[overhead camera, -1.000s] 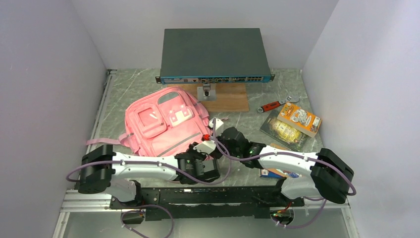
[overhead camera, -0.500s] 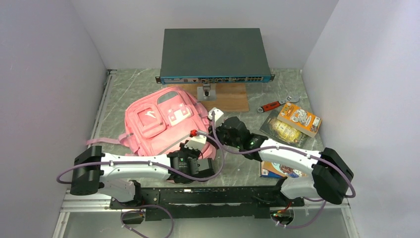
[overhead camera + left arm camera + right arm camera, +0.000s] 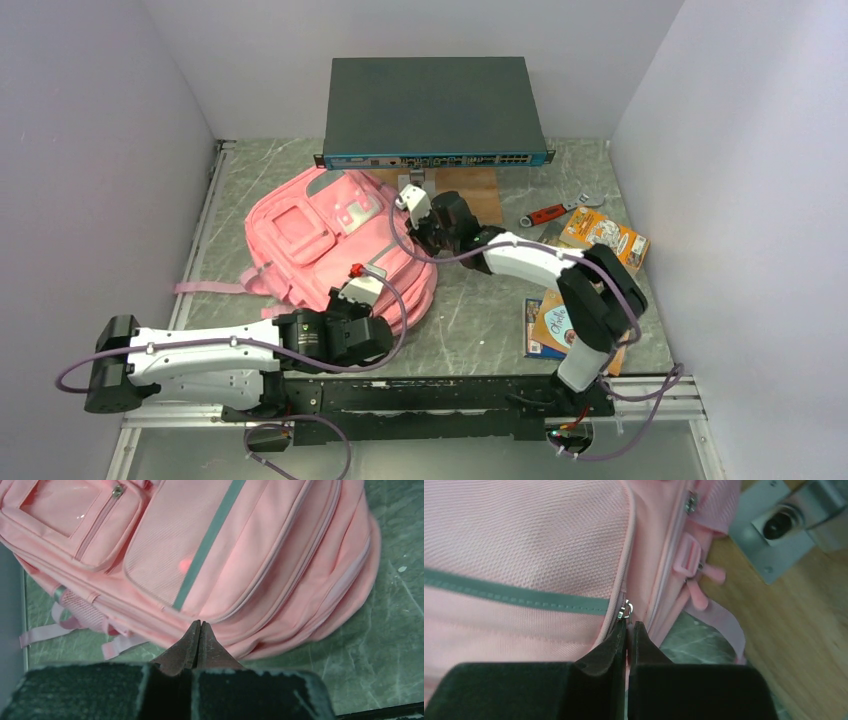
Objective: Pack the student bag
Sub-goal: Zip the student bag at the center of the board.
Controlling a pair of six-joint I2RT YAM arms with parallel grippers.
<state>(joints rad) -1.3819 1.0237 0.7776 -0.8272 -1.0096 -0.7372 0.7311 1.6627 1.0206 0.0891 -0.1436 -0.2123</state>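
The student bag [image 3: 322, 248] lay front-up on the worktop [image 3: 480, 312], left of centre. The left gripper [image 3: 200, 626], pinched shut, hovered above its near edge. The right gripper [image 3: 628, 624], also closed, met a zip pull [image 3: 625, 611] on its right side, farther back than a second earlier.

Pink student bag [image 3: 320, 240] — front up, flat

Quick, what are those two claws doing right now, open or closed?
Left gripper: closed, tips in the air above the student bag's edge; no fabric pinched.
Right gripper: closed on a zip pull of the bag.
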